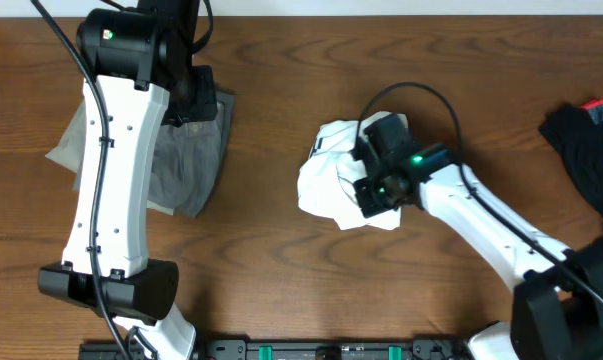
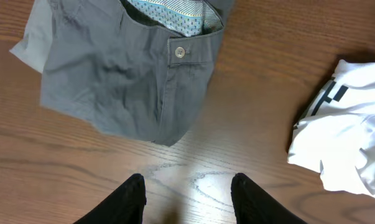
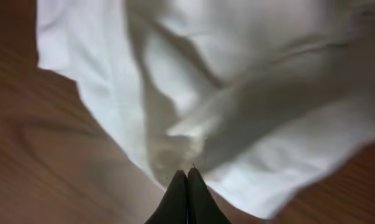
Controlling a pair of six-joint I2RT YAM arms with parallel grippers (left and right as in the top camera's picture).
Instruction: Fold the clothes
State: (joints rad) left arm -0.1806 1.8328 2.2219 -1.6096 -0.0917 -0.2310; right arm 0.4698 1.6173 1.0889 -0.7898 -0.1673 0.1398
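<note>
A crumpled white T-shirt lies mid-table and shows at the right edge of the left wrist view. My right gripper sits on its right side. In the right wrist view the right gripper has its fingertips pressed together at the near hem of the T-shirt, where the cloth bunches up. Grey-khaki trousers lie at the left, with the button and patterned lining up. My left gripper hovers open over bare wood beside them, holding nothing.
A black garment with a red bit lies at the far right edge, next to the right arm's base. The left arm's white link stretches over the trousers' left part. Bare wood separates the trousers from the T-shirt.
</note>
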